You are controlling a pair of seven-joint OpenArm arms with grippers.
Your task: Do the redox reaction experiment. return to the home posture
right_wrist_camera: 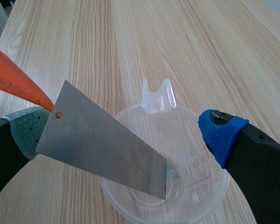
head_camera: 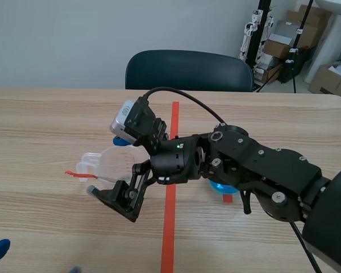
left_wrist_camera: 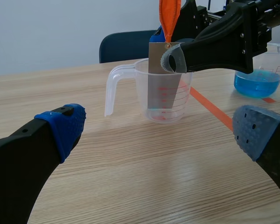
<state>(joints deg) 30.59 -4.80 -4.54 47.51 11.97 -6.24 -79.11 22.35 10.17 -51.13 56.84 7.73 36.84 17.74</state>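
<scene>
Standing tilted inside the clear plastic measuring jug [right_wrist_camera: 191, 158], the thin grey metal plate [right_wrist_camera: 98, 149] with an orange strip [right_wrist_camera: 14, 77] through its hole looks light, stiff and slick, probably best pinched flat near that top corner. The right hand [right_wrist_camera: 123, 132] is spread wide, its grey-green pad [right_wrist_camera: 25, 128] touching the plate and its blue pad [right_wrist_camera: 221, 133] clear, so nothing is gripped. The left hand [left_wrist_camera: 162, 129], over the wooden counter [left_wrist_camera: 130, 186], is open and empty too.

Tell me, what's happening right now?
Left gripper open, empty. Right gripper open, one pad against metal plate. Plate leaning in jug. Blue beaker well aside.
</scene>
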